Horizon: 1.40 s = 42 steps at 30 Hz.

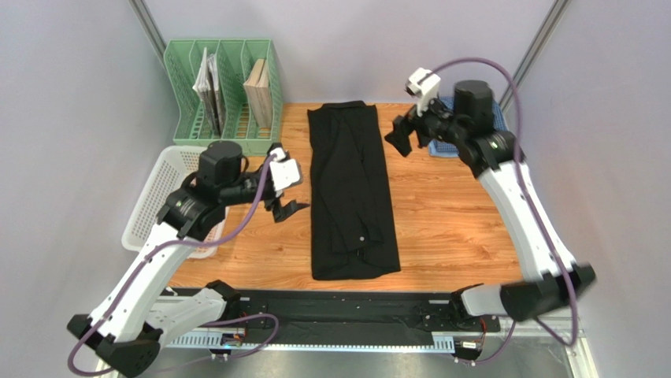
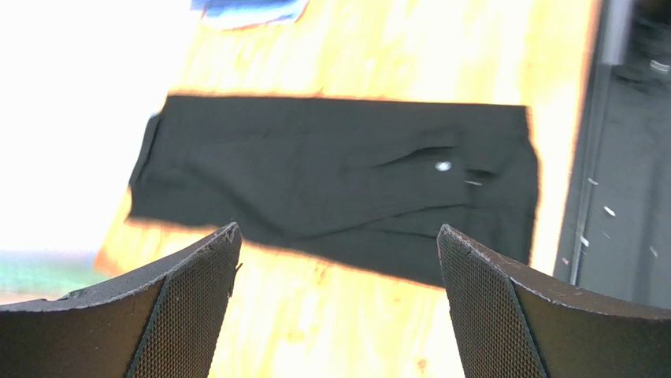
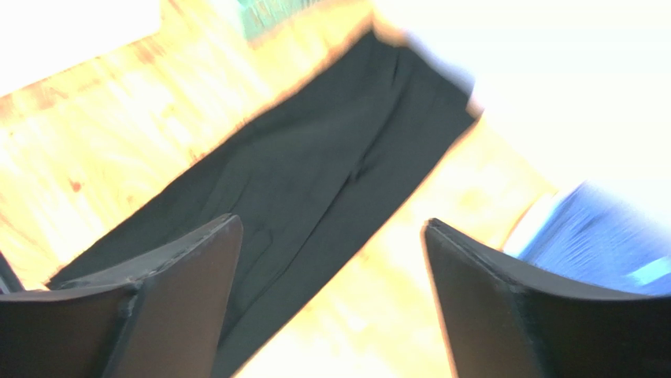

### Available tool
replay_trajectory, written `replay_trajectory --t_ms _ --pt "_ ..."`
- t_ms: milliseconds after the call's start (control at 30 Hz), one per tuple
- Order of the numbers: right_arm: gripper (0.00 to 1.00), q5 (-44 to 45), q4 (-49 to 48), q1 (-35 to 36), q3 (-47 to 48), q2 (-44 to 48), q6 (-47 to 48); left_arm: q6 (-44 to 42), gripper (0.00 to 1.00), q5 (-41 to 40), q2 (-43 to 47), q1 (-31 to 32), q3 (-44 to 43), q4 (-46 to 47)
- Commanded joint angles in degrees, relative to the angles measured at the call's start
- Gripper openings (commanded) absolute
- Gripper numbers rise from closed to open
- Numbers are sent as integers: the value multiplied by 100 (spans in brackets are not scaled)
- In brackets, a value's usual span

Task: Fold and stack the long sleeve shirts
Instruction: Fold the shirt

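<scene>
left tool [image 1: 284, 208]: jaws apart, empty, raised left of narrow folded black shirt [image 1: 350, 189] | right tool [image 1: 398, 139]: same, by its far-right edge

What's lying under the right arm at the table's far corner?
The blue shirt: from above, only edges show around the right arm. The arm covers the rest, so its fold can't be judged.

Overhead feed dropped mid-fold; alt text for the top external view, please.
A black shirt, folded into a long narrow strip, lies centred on the wooden table, with both arms' jaws open and empty beside it. A blue shirt lies at the far right, partly hidden by the right arm.
</scene>
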State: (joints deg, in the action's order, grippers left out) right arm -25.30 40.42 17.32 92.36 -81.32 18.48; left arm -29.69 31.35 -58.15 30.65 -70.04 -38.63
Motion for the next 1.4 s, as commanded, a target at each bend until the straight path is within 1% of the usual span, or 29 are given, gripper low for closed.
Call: replay_trajectory --t_ms 0,33,67,100,133,167,200,233,267,300,333,367,433,567,633,700,733,833,967,1033,1067,1133,1167,1200,1233,1267,1300,1333,1367 --pt "100 -1096 15 96 -964 712 2213 -1167 99 976 -12 63 772 -582" --pt "99 -1204 349 105 -1339 810 2674 -1553 99 995 40 229 929 -758" --pt "98 -1179 778 227 -1621 1054 3139 -1740 99 795 102 335 1418 -716" --pt "97 -1049 826 236 -2051 1213 3666 -1863 99 706 207 406 1745 -594" --pt "100 -1021 818 237 -2473 1398 4028 -1952 99 618 530 502 2088 -123" --pt "100 -1021 722 228 -3443 1913 4389 -2161 99 435 707 555 2770 143" --pt "100 -1134 565 228 -3931 2188 4671 -2277 99 276 874 651 3072 389" --pt "100 -1213 346 228 -4388 2521 5074 -2461 99 118 1102 948 3319 731" --pt "100 -1327 13 245 -5272 2785 5234 -2567 99 -266 1174 1116 3713 873" --pt "100 -1468 -95 280 -5594 3223 5410 -2559 99 -462 1244 1283 3865 1032" --pt "100 -1460 -192 350 -5901 3349 5699 -2568 99 -638 1280 1590 4014 1303" --pt "100 -1443 -254 516 -6322 3446 5919 -2655 99 -848 1271 1715 4242 1375" --pt "100 -1355 -429 597 -6703 3509 6384 -2673 99 -973 1184 1978 4454 1742" --pt "100 -1364 -1227 658 -7336 3316 7018 -2946 99 -1245 771 2365 4832 2175" --pt "100 -1355 -1579 676 -7591 3167 7283 -2937 99 -1298 447 2480 4859 2473" --pt "100 -1372 -1800 737 -7741 3000 7555 -2911 99 -1614 156 2629 4833 2676" --pt "100 -1355 -2097 816 -7794 2799 7617 -2963 99 -1693 -158 2665 4824 2851" --pt "99 -1214 -2835 913 -7891 2394 7574 -3156 98 -1975 -670 2683 4816 3221" --pt "96 -1197 -3373 940 -7777 1578 7653 -3359 98 -2300 -1127 2683 4798 3669" --pt "93 -1249 -3575 948 -7707 1374 7662 -3438 97 -2397 -1330 2683 4746 3828" --pt "91 -1180 -3611 992 -7611 1216 7610 -3534 95 -2388 -1383 2683 4702 3828" --pt "83 -1170 -3551 993 -7496 1127 7600 -3578 91 -2170 -1453 2683 4562 4039" --pt "79 -1179 -3515 1001 -7435 1110 7618 -3561 84 -2090 -1488 2683 4482 4030" --pt "71 -1188 -3472 993 -7416 1127 7644 -3535 79 -2029 -1628 2691 4403 3987" --pt "65 -1214 -3332 992 -7390 1153 7749 -3482 66 -2141 -1742 2709 4211 3951" --pt "59 -1249 -3252 1001 -7346 1179 7776 -3386 58 -2203 -1839 2700 4122 3899" --pt "49 -1267 -3182 1010 -7311 1215 7750 -3359 51 -2256 -2006 2700 4052 3716" --pt "44 -1267 -3042 1019 -7267 1224 7645 -3368 34 -2256 -2025 2700 3955 3609" --pt "38 -1267 -2919 1019 -7223 1250 7592 -3376 24 -2213 -2025 2700 3937 3504"
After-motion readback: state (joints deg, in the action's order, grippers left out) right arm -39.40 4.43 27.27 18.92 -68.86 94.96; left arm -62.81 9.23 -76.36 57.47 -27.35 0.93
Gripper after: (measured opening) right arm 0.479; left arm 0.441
